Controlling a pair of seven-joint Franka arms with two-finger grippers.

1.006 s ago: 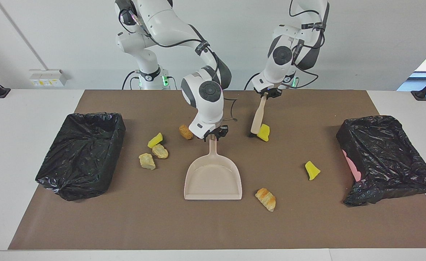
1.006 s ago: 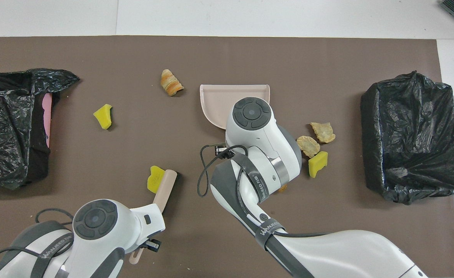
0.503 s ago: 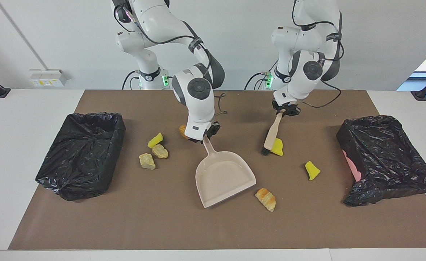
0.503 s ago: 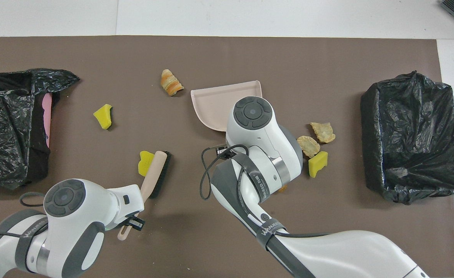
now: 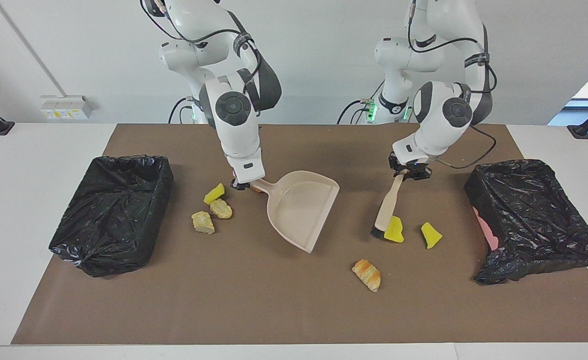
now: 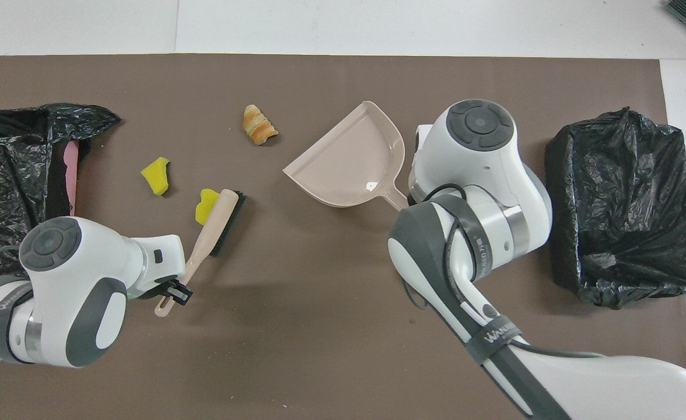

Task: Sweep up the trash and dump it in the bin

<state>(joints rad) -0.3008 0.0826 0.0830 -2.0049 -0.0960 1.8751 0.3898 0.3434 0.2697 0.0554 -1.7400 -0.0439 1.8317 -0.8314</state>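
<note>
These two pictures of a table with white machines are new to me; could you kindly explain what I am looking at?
They show two robot arms, each ending in a two-finger gripper. One picture is taken from across the table, facing the robots; the other looks down from above their own end.

The right gripper holds a beige dustpan by its handle. The left gripper holds a brush, whose bristles touch a yellow foam wedge.

On the brown mat lie more scraps: another yellow wedge, a croissant-like piece, and a small cluster beside the dustpan handle. A black-lined bin stands at the right arm's end, another bin at the left arm's.
</note>
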